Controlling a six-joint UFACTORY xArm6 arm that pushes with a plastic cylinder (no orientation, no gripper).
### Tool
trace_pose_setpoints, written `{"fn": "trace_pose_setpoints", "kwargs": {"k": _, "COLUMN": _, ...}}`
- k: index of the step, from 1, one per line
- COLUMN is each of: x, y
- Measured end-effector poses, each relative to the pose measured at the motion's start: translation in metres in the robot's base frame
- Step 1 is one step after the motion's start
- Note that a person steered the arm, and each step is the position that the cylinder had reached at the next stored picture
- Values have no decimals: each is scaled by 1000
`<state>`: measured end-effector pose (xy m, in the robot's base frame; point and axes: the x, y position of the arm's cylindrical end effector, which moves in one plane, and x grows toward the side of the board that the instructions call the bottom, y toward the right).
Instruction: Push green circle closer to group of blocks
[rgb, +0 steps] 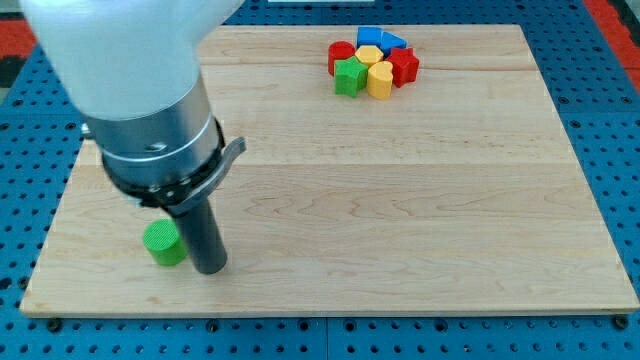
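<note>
Our green circle (162, 242), a short ridged cylinder, sits near the pale wooden desk's (400, 200) bottom-left corner, touching my tip (210, 268) on the tip's left. We carry no hand, only a smooth dark rod holding nothing. Well apart at the view's top, seven blocks cluster: two red (342, 52) (404, 66), two yellow (371, 54) (380, 80), two blue (370, 38) (393, 41), one green (349, 75).

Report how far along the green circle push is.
Done: nothing yet. The green circle sits near the view's bottom left, far from the group of blocks at the view's top. In hand: my tip stands just to the circle's right. Left: get my tip behind the circle and push it across the board toward the group.
</note>
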<state>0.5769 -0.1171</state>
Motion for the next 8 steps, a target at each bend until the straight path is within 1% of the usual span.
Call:
{"fn": "trace_pose_setpoints", "kwargs": {"k": 1, "x": 22, "y": -30}}
{"fn": "trace_pose_setpoints", "kwargs": {"k": 2, "x": 7, "y": -71}}
{"fn": "trace_pose_setpoints", "kwargs": {"k": 3, "x": -47, "y": -16}}
{"fn": "trace_pose_setpoints", "kwargs": {"k": 4, "x": -98, "y": 22}}
{"fn": "trace_pose_setpoints", "kwargs": {"k": 5, "x": -122, "y": 15}}
{"fn": "trace_pose_setpoints", "kwargs": {"k": 6, "x": -124, "y": 71}}
{"fn": "trace_pose_setpoints", "kwargs": {"k": 7, "x": -127, "y": 150}}
{"fn": "trace_pose_setpoints", "kwargs": {"k": 8, "x": -106, "y": 186}}
